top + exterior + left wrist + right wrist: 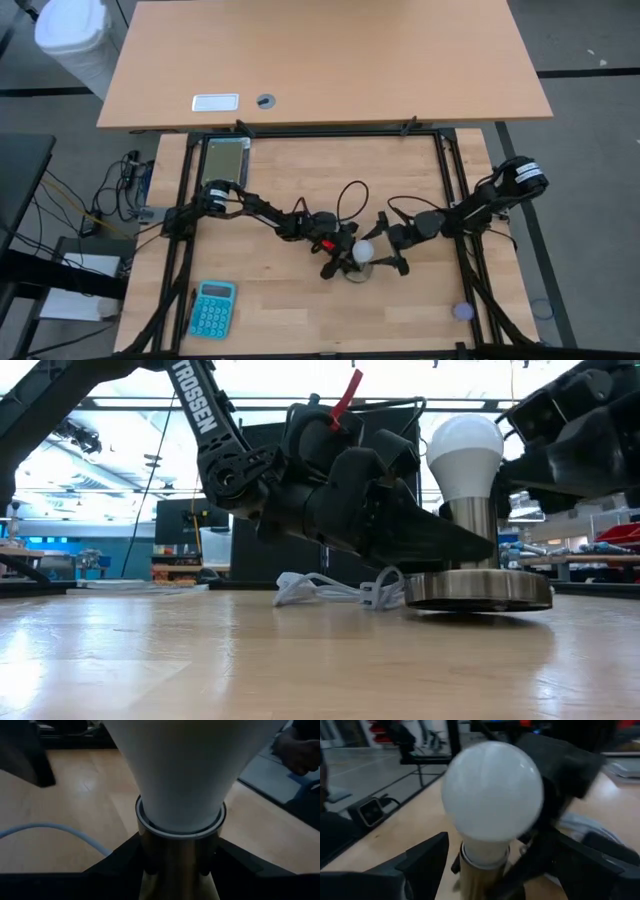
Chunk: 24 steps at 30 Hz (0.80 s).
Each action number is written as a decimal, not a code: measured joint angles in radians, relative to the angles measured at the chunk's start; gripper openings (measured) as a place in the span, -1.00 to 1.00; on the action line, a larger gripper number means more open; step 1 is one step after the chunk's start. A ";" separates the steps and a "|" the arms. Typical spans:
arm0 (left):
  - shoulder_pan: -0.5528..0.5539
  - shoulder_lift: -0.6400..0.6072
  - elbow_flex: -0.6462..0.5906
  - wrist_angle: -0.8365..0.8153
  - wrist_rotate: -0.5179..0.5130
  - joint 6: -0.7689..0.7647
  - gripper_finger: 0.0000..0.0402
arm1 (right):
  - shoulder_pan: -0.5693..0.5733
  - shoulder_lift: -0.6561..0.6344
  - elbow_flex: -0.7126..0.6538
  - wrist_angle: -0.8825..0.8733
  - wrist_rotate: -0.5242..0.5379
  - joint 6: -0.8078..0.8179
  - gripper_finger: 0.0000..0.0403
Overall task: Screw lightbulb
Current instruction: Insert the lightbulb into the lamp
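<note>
Frosted white round-globed lightbulb (180, 770) stands upright in our brushed-metal socket (478, 585) (smooth, cylindrical) on the wooden counter (200, 660); left hand (175, 862) clasps the socket, right hand (485, 865) open around it.

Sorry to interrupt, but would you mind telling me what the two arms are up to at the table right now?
They are fitting a lightbulb into a metal socket base near the middle of the table. The bulb stands upright in the socket's collar. The left end effector grips the metal stem just below the bulb, steadying the base. The right end effector reaches in from the other side, its fingers flanking the bulb's neck. A white cord trails behind the base.
</note>
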 joint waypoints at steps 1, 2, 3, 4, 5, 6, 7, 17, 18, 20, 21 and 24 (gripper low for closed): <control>0.001 0.000 0.000 0.001 0.007 -0.002 -0.04 | -0.010 0.011 0.013 0.000 -0.024 -0.006 0.65; 0.001 0.000 0.000 0.001 0.008 -0.002 -0.04 | -0.017 0.023 0.024 0.002 -0.048 -0.013 0.65; 0.001 0.000 0.000 0.002 0.008 -0.001 -0.04 | -0.026 0.039 0.036 0.001 -0.070 -0.018 0.65; 0.000 0.000 0.001 0.004 0.007 0.000 -0.04 | -0.033 0.057 0.046 0.002 -0.094 -0.019 0.65; 0.000 0.000 0.001 0.006 0.007 0.000 -0.04 | -0.040 0.075 0.056 0.004 -0.115 -0.021 0.65; -0.001 0.000 0.001 0.007 0.007 0.000 -0.04 | -0.047 0.095 0.065 0.017 -0.130 -0.024 0.65; -0.001 0.000 0.001 0.008 0.007 0.000 -0.04 | -0.051 0.117 0.073 0.038 -0.143 -0.027 0.64; -0.003 0.000 0.001 0.009 0.003 0.003 -0.04 | -0.056 0.299 0.082 0.296 -0.150 -0.010 0.45; -0.003 0.000 0.001 0.009 0.002 0.003 -0.04 | -0.056 0.310 0.082 0.317 -0.150 -0.004 0.41; -0.003 0.000 0.002 0.010 0.001 0.005 -0.04 | -0.056 0.328 0.082 0.350 -0.149 0.008 0.32; -0.003 0.000 0.002 0.011 0.001 0.005 -0.04 | -0.056 0.329 0.082 0.348 -0.147 0.009 0.27; -0.003 0.000 0.002 0.013 0.001 0.005 -0.04 | -0.056 0.329 0.081 0.349 -0.143 0.014 0.10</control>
